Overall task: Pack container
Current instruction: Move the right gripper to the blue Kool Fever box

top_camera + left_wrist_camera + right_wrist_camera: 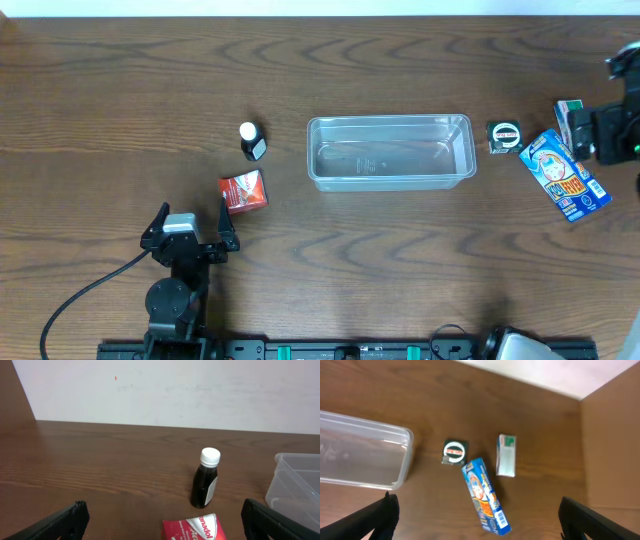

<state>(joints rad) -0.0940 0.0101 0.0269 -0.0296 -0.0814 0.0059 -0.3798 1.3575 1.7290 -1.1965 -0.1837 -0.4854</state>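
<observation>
Left gripper (193, 222) and right gripper (477, 506) stand fully open, holding nothing; the container (390, 120) lies at frame centre, long axis left-right, between them; the red Panadol box (244, 190), just up-right of the left gripper, is probably the nearest pick.

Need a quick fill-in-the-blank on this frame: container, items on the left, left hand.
1. The container is currently ___.
2. The bottle has a ___ cap.
3. The box nearest the left hand is coloured ___.
4. The left hand's jaws stand ___.
Missing words: empty; white; red; open.
</observation>
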